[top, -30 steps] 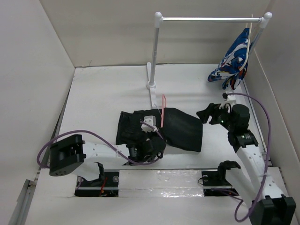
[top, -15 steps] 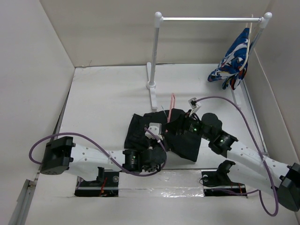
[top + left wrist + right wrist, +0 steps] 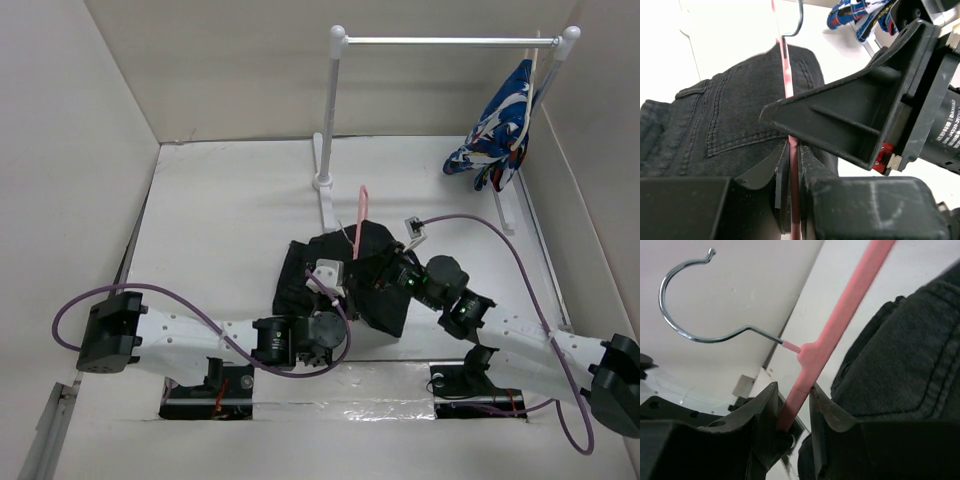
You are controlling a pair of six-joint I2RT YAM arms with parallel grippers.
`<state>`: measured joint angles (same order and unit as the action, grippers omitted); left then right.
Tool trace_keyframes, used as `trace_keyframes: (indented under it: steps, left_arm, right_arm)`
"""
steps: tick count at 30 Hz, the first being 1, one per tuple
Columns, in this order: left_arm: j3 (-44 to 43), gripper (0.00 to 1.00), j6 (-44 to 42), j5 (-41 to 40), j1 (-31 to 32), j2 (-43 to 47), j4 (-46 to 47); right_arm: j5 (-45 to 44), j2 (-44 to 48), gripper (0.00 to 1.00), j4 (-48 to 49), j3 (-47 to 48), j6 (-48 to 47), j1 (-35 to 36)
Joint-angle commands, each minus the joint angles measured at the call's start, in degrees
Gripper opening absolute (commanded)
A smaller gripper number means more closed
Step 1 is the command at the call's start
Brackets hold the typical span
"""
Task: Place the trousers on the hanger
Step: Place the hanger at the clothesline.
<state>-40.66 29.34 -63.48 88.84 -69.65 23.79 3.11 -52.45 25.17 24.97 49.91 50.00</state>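
Near the front edge, mid-bench, the trousers (image 3: 730,115) are lying bunched, with the hanger (image 3: 842,305) rising from them. Both the left gripper (image 3: 791,150) and the right gripper (image 3: 794,390) are clamping its pink bar, jaws nearly together.

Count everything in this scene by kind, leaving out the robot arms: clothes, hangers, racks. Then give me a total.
Garments: 2 (black trousers, blue-white-red patterned garment)
Hangers: 2 in plain view (pink hanger, cream hanger)
Rail stands: 1 (white-and-silver rail stand)
Total: 5
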Motion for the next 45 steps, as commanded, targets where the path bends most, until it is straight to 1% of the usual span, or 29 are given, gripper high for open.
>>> trace_keyframes:
  steps: [1, 2, 3, 5, 6, 7, 8, 10, 11, 12, 13, 14, 16, 17, 19, 20, 22, 23, 24, 25, 26, 28, 32, 35, 38, 42, 45]
  left_arm:
    - [-5.0, 0.00, -4.7, 1.3, 0.3, 3.6, 10.8]
    - [-5.3, 0.00, -5.0, 2.0, 0.3, 3.6, 10.7]
    - [-5.7, 0.00, -5.2, 2.2, 0.3, 3.7, 10.9]
    - [-6.0, 0.00, -6.7, 3.2, 0.3, 4.4, 12.4]
    - [-6.4, 0.00, -7.9, 3.4, 0.3, 4.7, 13.2]
    - [-6.8, 0.00, -9.0, 3.8, 0.3, 5.1, 13.6]
    - [-7.3, 0.02, -10.7, 4.0, 0.3, 5.6, 13.7]
    - [-8.9, 0.12, -12.4, 4.5, 0.3, 6.2, 14.1]
    - [-9.4, 0.22, -13.4, 4.9, 0.3, 6.8, 14.8]
    - [-10.8, 0.27, -15.6, 5.1, 0.3, 7.1, 14.6]
    - [-11.6, 0.32, -16.2, 5.5, 0.3, 7.5, 14.0]
    - [-12.3, 0.39, -16.2, 5.6, 0.3, 8.7, 10.8]
    - [-12.8, 0.46, -14.9, 6.0, 0.3, 10.7, 8.6]
    - [-12.3, 0.50, -14.4, 6.3, 0.3, 13.5, 6.9]
    - [-10.3, 0.51, -12.4, 6.3, 0.3, 16.7, 5.1]
    - [-9.5, 0.51, -11.2, 5.8, 0.3, 20.4, 2.4]
    - [-6.3, 0.51, -8.7, 5.0, 0.3, 24.5, 0.6]
    - [-4.5, 0.51, -8.2, 4.9, 0.3, 28.2, -0.7]
    - [-4.1, 0.51, -7.6, 4.8, 0.3, 30.1, -2.2]
    - [-3.9, 0.51, -6.9, 4.5, 0.3, 31.6, -4.3]
    - [-3.8, 0.51, -4.8, 4.2, 0.3, 34.3, -9.2]
    - [-4.0, 0.51, -3.1, 3.3, 0.3, 36.9, -13.7]
    - [-4.1, 0.51, -1.1, 1.7, 0.3, 43.3, -23.0]
    - [-3.2, 0.51, 0.0, 1.1, 0.3, 46.3, -25.9]
    - [-1.5, 0.51, 0.3, 0.7, 0.3, 50.0, -27.6]
    - [-1.0, 0.51, 1.3, -0.7, 0.3, 51.4, -30.5]
    - [-1.5, 0.51, 3.6, -0.6, 0.3, 51.5, -33.2]
  right_arm:
    - [-1.3, -1.7, 0.26, 11.9, -1.1, 4.2, 1.0]
    - [-1.3, -2.0, 0.20, 13.3, -1.2, 4.9, 1.0]
    - [-1.1, -2.7, 0.11, 14.6, -1.0, 5.5, 1.0]
    - [-0.7, -3.0, 0.06, 17.3, -0.3, 8.0, 1.0]
    - [-0.8, -3.1, 0.01, 18.1, 0.1, 8.8, 0.3]
    - [-1.2, -3.4, 0.00, 18.9, 0.9, 9.7, 0.3]
    - [-1.4, -3.5, 0.00, 20.4, 1.6, 11.2, -0.7]
    - [-1.2, -4.0, 0.00, 21.0, 4.2, 13.2, -3.0]
    - [-1.3, -4.2, 0.00, 22.5, 5.0, 14.8, -3.8]
    - [-1.1, -4.4, 0.00, 23.2, 6.0, 15.3, -4.6]
    - [-0.9, -4.8, 0.00, 23.3, 7.3, 15.7, -5.4]
    - [-0.8, -5.6, 0.00, 22.8, 9.9, 16.8, -7.4]
    - [0.2, -6.5, 0.00, 23.0, 12.6, 17.7, -9.8]
    - [1.2, -7.6, 0.00, 23.3, 15.0, 19.2, -12.3]
    - [2.1, -9.0, 0.00, 24.2, 17.6, 20.0, -14.9]
    - [2.9, -9.8, 0.00, 23.7, 19.0, 20.7, -16.1]
    - [2.9, -12.4, 0.00, 22.7, 23.7, 21.1, -19.2]
    - [2.8, -14.8, 0.00, 21.9, 26.2, 21.9, -20.8]
    - [2.7, -16.1, 0.00, 22.6, 27.4, 22.0, -21.6]
    - [2.7, -17.6, 0.00, 23.1, 28.7, 22.3, -22.4]
    - [3.9, -19.3, 0.00, 24.7, 30.1, 23.2, -23.2]
    - [5.1, -23.9, 0.00, 26.5, 34.1, 24.3, -24.8]
    - [4.1, -29.7, 0.00, 24.0, 41.3, 24.1, -26.6]
    - [4.4, -34.1, 0.00, 25.3, 45.4, 25.0, -28.2]
    - [5.4, -37.4, 0.00, 23.4, 50.2, 24.9, -28.9]
    - [7.1, -41.3, 0.00, 22.0, 57.4, 24.0, -30.1]
    - [7.0, -42.1, 0.00, 19.7, 59.6, 23.4, -30.7]
